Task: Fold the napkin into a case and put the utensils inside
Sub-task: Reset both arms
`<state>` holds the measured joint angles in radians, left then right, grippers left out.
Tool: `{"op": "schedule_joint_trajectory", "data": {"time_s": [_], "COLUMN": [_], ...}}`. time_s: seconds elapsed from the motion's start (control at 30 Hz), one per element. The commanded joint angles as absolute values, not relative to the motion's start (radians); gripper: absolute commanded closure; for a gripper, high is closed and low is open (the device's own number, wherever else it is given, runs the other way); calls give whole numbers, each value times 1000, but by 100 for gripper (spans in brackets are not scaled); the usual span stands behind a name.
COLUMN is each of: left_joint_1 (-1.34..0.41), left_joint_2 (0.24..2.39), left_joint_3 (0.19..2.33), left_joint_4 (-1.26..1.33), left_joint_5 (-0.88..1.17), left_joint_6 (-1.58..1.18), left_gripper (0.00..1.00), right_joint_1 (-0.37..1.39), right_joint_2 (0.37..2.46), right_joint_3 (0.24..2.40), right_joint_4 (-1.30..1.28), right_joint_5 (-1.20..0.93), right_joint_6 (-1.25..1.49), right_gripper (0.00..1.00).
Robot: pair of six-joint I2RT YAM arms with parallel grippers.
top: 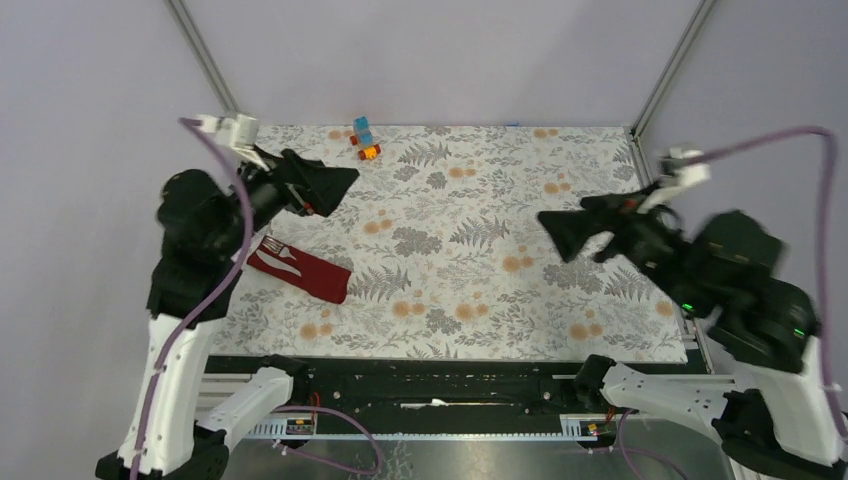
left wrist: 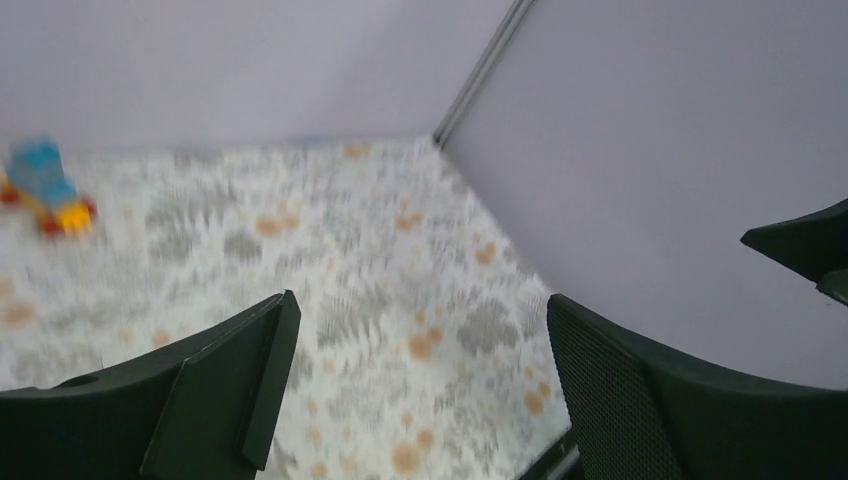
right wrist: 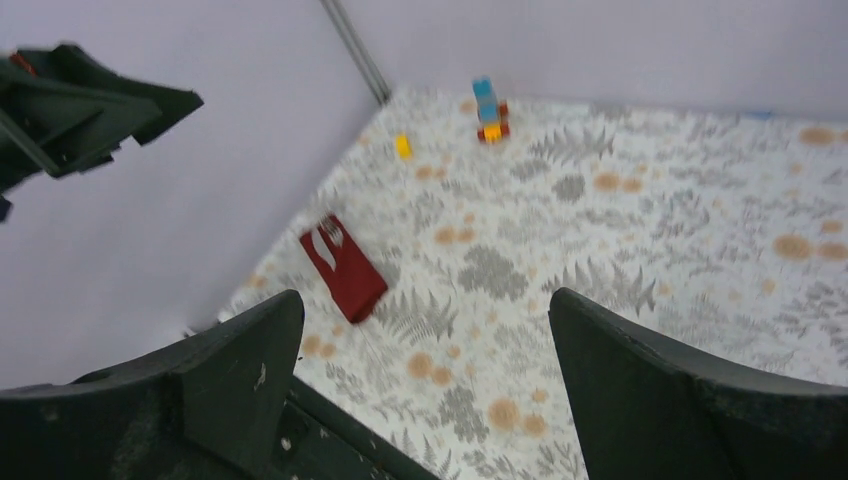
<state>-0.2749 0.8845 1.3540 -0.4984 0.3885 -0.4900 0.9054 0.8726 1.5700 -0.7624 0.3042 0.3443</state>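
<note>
Jaws spread and empty on left gripper (left wrist: 420, 305) and right gripper (right wrist: 425, 300).
Case (top: 305, 272) looks limp, utensils (right wrist: 327, 238) slippery; pinch the cloth mid-length.

case (top: 308, 274) w/ utensils (top: 277, 253) in, left side

The narrow dark red cloth case (top: 303, 272) (silver utensils (top: 277, 255) inside) lies left on the floral table (top: 480, 300), toy blocks (top: 364, 138) behind it.

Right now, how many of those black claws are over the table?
2. The left gripper hovers open at the far left, beyond the red case; the right gripper hovers open right of centre. Both are empty.
</note>
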Motion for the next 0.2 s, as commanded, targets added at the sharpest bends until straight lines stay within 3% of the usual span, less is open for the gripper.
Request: {"op": "schedule_joint_trajectory", "data": {"time_s": [0.0,0.17], "left_joint_1": [-278,-278], "left_joint_2": [823,820], "left_joint_3": [1510,1556], "left_joint_4": [-353,-354], "left_joint_5": [411,416], "left_joint_6": [-408,-389], "left_gripper": [1,1], "right_joint_1": [911,910], "right_joint_2": [831,834], "right_joint_3": [1683,1729], "right_joint_4": [-848,-872], "right_joint_5": [394,474], "right_joint_6": [293,279], "right_gripper": [0,0]}}
